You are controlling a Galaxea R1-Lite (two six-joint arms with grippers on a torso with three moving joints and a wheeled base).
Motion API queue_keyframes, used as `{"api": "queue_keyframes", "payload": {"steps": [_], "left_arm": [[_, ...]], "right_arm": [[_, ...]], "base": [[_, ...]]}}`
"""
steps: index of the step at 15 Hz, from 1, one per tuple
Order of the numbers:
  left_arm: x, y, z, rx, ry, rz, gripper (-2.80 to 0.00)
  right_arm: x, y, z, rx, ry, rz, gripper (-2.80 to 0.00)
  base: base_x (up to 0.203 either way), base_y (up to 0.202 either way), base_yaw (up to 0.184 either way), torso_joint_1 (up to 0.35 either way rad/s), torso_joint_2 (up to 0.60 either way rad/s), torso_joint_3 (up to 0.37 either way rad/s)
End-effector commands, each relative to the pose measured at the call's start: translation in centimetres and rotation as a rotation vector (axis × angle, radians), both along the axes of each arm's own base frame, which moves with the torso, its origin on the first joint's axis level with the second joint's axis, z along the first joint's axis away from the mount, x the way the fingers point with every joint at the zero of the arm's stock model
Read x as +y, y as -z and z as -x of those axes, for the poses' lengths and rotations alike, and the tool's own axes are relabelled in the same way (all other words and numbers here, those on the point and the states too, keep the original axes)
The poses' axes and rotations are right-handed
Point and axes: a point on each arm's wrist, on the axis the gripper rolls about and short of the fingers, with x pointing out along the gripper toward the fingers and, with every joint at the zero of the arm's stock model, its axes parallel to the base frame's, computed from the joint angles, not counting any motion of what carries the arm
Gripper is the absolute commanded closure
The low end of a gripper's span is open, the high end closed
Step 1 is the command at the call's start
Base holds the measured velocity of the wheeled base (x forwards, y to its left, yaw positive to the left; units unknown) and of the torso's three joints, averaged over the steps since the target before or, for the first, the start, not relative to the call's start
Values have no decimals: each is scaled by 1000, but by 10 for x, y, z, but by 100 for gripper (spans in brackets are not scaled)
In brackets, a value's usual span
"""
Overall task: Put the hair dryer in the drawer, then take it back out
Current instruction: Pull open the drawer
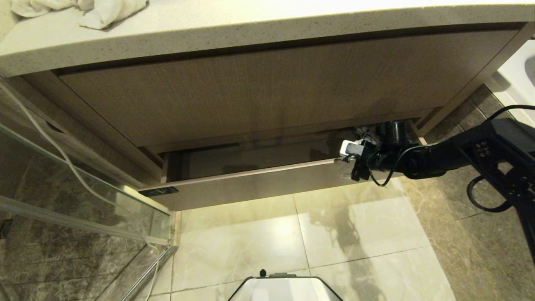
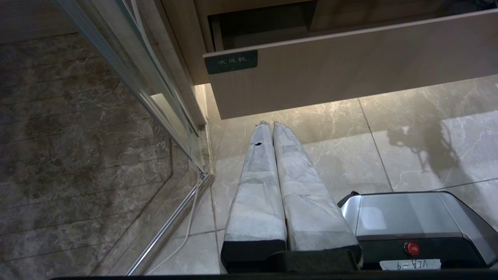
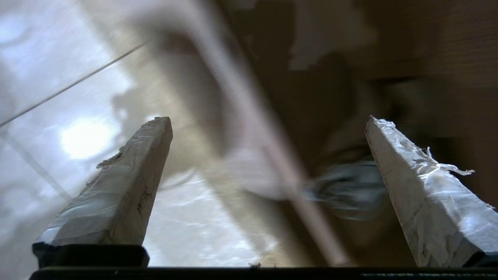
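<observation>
Wood-grain vanity drawer (image 1: 259,184) stood open, its front edge directly under the right gripper (image 1: 355,167), fingers spread wide and empty. The small white hair dryer (image 3: 346,186) lay blurred inside; a low reach risked clipping the drawer's rim.

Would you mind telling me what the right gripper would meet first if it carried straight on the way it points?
Probably the drawer: the open right gripper straddles its front's top edge, with the blurred hair dryer seemingly just beyond inside. Depth is unclear.
</observation>
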Motion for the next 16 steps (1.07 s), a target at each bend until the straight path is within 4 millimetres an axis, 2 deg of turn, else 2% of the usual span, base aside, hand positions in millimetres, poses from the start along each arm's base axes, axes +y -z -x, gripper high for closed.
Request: {"api": "queue_keyframes", "payload": {"steps": [1,4,6,7,9,12,13,16], "left_arm": [[0,0,0,0,-1,0,0],[0,0,0,0,0,0,0],[0,0,0,1,0,0,0],[0,0,0,1,0,0,0],[0,0,0,-2,0,0,0],[0,0,0,1,-1,0,0],[0,0,0,0,-2,0,0],[0,0,0,0,-2,0,0]], "right_arm": [[-1,-60,19,-101,-10,-12,-280],[-7,-95,49,-56,-19,-15,-280],[-22,-132,92,1,7,-25,-280],[-30,-141,112,49,33,-42,-280],[-45,-142,154,186,135,-147,-280],[-58,-140,197,281,257,-269,-280],[-61,-138,205,294,272,-272,0],[-67,-143,222,296,307,-275,0]], "base": [[0,0,0,0,0,0],[0,0,0,0,0,0],[0,0,0,0,0,0],[0,0,0,0,0,0],[0,0,0,0,0,0],[0,0,0,0,0,0],[0,0,0,0,0,0],[0,0,0,0,0,0]]}}
